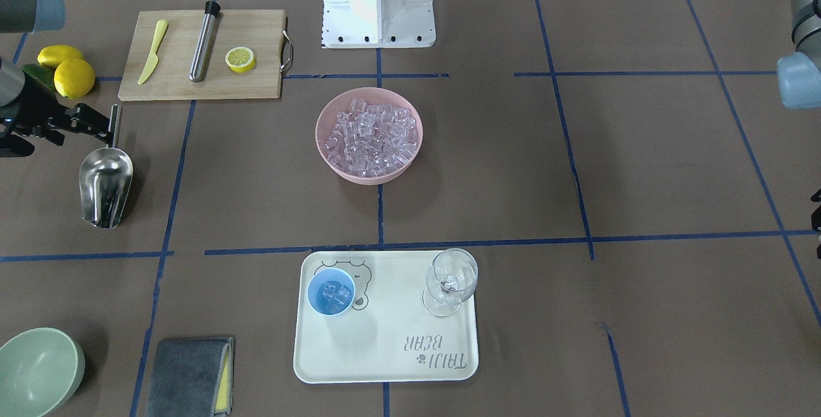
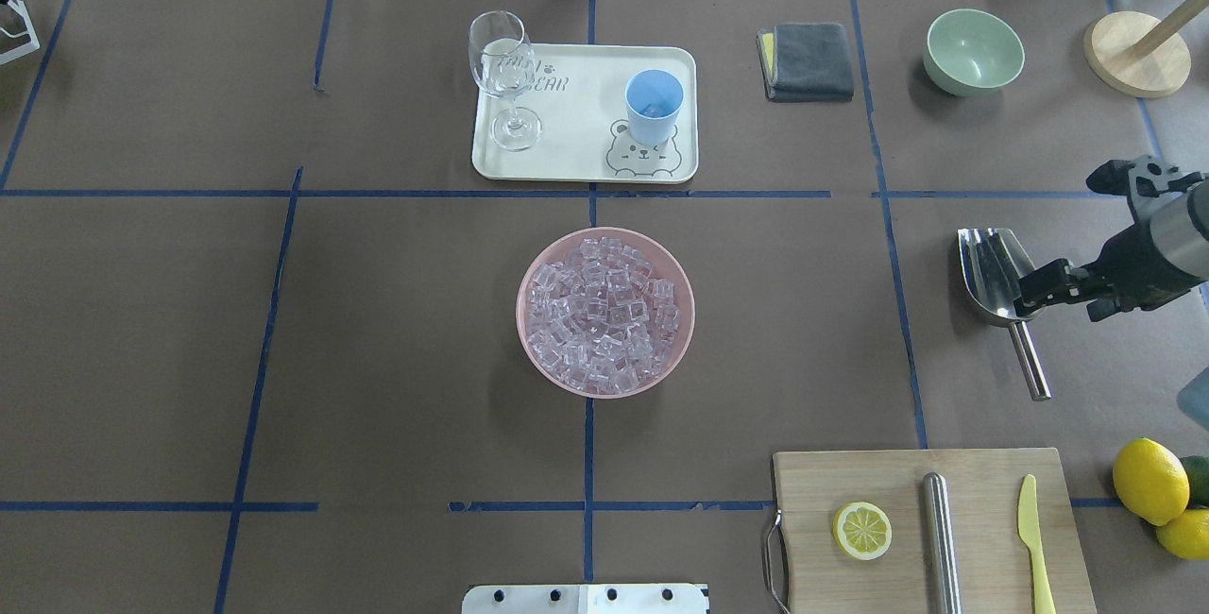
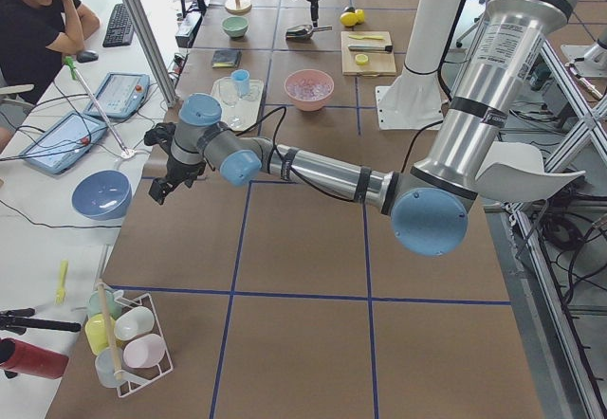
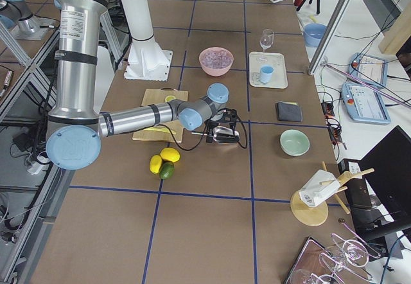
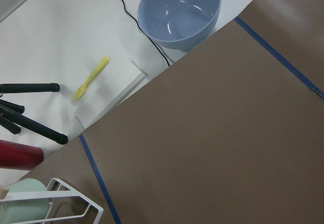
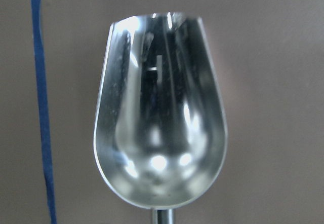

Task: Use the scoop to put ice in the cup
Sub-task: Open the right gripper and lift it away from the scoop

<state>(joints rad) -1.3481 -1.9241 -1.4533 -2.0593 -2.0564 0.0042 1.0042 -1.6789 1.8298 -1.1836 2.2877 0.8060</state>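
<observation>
Right gripper (image 2: 1028,298) sits at the scoop (image 2: 987,264) neck, its grip unclear, handle pointing near, ice (image 2: 604,312) well left

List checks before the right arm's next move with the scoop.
1. Scoop empty: ok, no cubes in it.
2. Right gripper gripping the scoop handle: cannot tell; it sits where handle meets trough, closure unclear.
3. Ice supply in pink bowl: ok, heaped.
4. Cup upright on tray: ok, already holds some ice.
5. Wine glass clear of cup: ok, apart on the tray.
6. Left gripper out of the way: ok, off at the table's left end.
</observation>
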